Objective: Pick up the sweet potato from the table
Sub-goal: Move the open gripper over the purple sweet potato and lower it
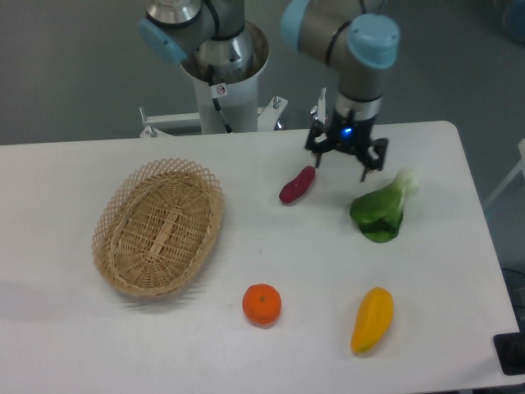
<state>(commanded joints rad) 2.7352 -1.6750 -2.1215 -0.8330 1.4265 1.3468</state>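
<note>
The claw point(342, 162) hung over the far half of the table point(459, 271), its two dark fingers point(317, 158) spread wide apart with nothing between them, so open it was. A small blue light glowed on the wrist just above the fingers. And there was the sweet potato point(297, 185), just beside the claw, down and to the left of it in the picture, lying flat on the white top and slanting up toward the near finger. The tip of that finger sat close by the potato's upper end; whether the two touched, the picture did not settle. To the other side of the claw, just below and right of it, lay the leafy green point(381, 209), its pale stem pointing up and away. Well below the claw, toward the near edge, sat the orange point(262, 304), and off to the right of that the yellow fruit point(372, 319), standing on a slant. Far off to the claw's left sat the wicker basket point(158, 226), oval and with nothing in it. Behind the claw, past the table's far edge, rose the arm's white pedestal point(225, 78), with the grey and pale-blue joints curving over from it to the wrist
</note>
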